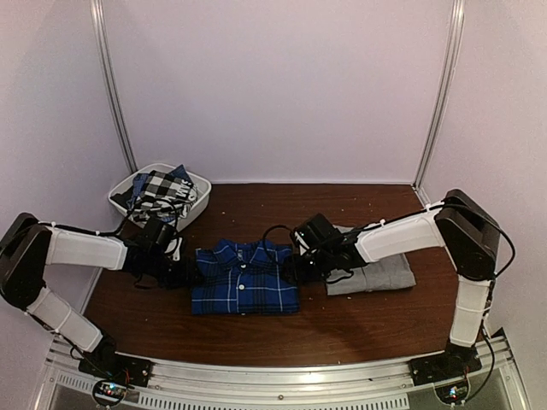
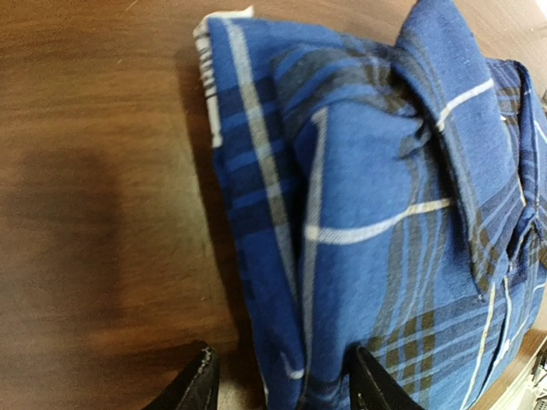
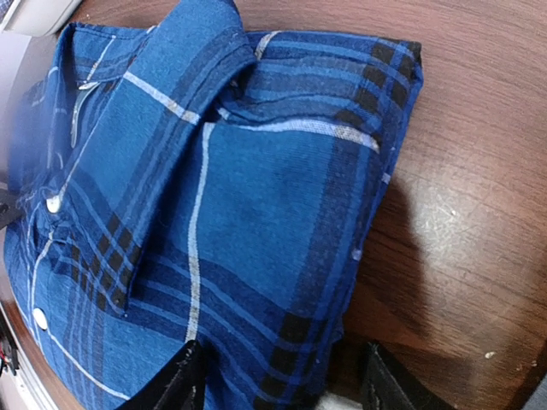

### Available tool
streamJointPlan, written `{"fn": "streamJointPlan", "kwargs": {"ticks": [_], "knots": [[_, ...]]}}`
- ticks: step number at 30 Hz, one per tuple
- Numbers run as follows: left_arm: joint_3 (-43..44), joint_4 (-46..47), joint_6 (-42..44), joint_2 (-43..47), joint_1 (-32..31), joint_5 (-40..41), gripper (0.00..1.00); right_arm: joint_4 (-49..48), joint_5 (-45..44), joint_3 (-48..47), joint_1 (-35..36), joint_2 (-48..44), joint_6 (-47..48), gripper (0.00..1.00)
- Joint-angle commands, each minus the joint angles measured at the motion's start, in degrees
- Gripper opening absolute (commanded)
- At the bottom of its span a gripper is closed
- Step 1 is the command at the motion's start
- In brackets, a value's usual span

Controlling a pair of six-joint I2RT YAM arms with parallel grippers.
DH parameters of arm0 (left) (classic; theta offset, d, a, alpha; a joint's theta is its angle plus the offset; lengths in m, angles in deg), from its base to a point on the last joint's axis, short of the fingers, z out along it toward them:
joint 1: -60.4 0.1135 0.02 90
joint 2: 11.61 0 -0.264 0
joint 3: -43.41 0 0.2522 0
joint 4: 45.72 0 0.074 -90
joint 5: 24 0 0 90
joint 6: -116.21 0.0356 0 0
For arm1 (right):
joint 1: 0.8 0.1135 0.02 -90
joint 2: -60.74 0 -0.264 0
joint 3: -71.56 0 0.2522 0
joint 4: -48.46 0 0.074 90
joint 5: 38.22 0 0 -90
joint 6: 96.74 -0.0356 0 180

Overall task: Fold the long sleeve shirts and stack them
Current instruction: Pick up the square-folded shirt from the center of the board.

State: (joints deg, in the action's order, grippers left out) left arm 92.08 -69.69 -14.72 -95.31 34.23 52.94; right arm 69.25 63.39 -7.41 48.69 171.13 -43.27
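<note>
Lying folded at mid-table [image 1: 342, 329], collar away from the arm bases: royal-blue plaid shirt [image 1: 245, 278].

- Left gripper [image 2: 282, 386]: fingers spread, straddling the shirt's left folded edge, one tip over bare wood, one over cloth; nothing pinched.
- Right gripper [image 3: 278, 384]: likewise spread, across the right edge.
- Judged purpose: claws set at opposite sides to lift the bundle level without spilling its folds.
- Grey shirt [image 1: 385, 275]: folded, just beside the blue one at right, partly under the right arm; likely the stack's base.
- Black-and-white check shirt [image 1: 158, 190]: crumpled in the white basket [image 1: 202, 184] at the far left corner, not yet folded.
</note>
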Motion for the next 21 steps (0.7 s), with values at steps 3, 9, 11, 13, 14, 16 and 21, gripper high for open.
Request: {"fn": "streamJointPlan", "kwargs": {"ticks": [3, 9, 11, 13, 14, 16, 21], "knots": [[-0.7, 1.8, -1.0, -3.6, 0.4, -3.1, 0.51, -2.1, 0.8, 0.5, 1.0, 1.8, -1.7, 0.58], [-0.7, 1.7, -1.9, -4.3, -0.2, -3.9, 0.43, -3.1, 1.5, -0.3, 1.7, 2.8, -2.9, 0.49], [-0.6, 2.5, -2.6, -4.5, -0.8, -4.6, 0.39, -3.2, 1.7, -0.8, 1.8, 3.1, -3.1, 0.44], [-0.4, 2.9, -3.2, -4.7, -1.4, -5.0, 0.33, -2.9, 1.6, -1.4, 1.9, 3.3, -3.1, 0.40], [-0.2, 2.9, -3.4, -4.7, -1.6, -5.0, 0.30, -2.8, 1.5, -1.6, 1.9, 3.3, -3.1, 0.37], [0.1, 2.9, -3.7, -4.4, -1.6, -5.2, 0.22, -2.6, 1.3, -1.9, 1.9, 3.3, -3.1, 0.31], [1.5, 2.7, -4.4, -3.1, -1.8, -6.3, 0.00, -1.3, 1.0, -3.2, 1.9, 3.2, -2.9, 0.17]]}}
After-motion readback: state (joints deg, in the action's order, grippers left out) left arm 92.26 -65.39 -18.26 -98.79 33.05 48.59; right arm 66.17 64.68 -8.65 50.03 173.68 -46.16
